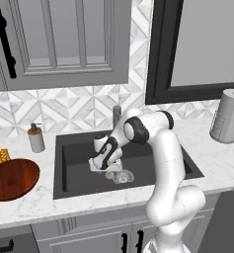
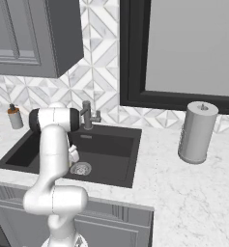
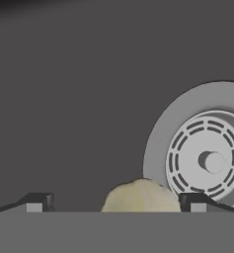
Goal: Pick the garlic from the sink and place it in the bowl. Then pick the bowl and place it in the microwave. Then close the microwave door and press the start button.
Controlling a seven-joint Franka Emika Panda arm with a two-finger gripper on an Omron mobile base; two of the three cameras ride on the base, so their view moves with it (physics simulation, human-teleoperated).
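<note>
Two fingertips spread wide, gripper [image 3: 116,202] low in the sink [image 1: 69,163] straddling the garlic [image 3: 140,196]. Best to drop straight, then close gently, clear of the drain [image 3: 207,160].

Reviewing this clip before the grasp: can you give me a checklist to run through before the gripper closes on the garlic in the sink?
1. Jaws wide apart: ok. The gripper stands open in the hand view.
2. Garlic between the fingertips: ok, it sits in the gap, nearer the right one.
3. Nothing else in the gap: ok. The drain lies beside the garlic, just past the right fingertip.
4. Hand low enough in the sink: cannot tell; the wrist hides the contact.
5. Bowl ready: ok, it sits on the counter left of the sink.
6. Fingertips clear of the sink floor: cannot tell.
</note>
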